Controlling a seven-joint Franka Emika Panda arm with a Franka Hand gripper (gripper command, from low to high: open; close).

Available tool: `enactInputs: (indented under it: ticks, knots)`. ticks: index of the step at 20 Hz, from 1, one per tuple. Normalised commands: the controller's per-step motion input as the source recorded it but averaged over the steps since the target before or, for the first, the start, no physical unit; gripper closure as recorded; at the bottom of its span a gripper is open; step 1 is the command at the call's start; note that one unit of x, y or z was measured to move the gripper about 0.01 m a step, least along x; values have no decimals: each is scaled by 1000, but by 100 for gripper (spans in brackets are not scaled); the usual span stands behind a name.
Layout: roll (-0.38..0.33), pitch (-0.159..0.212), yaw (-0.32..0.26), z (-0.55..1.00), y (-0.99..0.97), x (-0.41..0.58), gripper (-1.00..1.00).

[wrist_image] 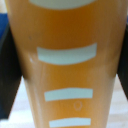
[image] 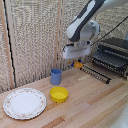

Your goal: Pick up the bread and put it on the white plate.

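Orange-brown and glossy, the loaf (wrist_image: 67, 65) fills my wrist view, smooth-skinned with pale bars across it, clamped between my dark fingers (wrist_image: 7, 75). From outside, my gripper (image: 77, 61) holds it in the air above the wooden table (image: 95, 100), well apart from the flat, floral-rimmed white dish (image: 24, 103).

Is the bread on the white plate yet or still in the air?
In the air. The bread hangs beneath the gripper, above the table and well off the bare white plate.
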Motion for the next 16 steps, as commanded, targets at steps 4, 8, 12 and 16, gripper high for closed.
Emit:
enactInputs:
  ticks: [4, 8, 12, 16]
  knots:
    - [6, 93, 19, 702, 824, 41, 100]
    - [0, 132, 11, 537, 896, 50, 100]
    - [0, 130, 5, 398, 931, 75, 100]
    - [-2, 92, 0, 231, 951, 206, 100]
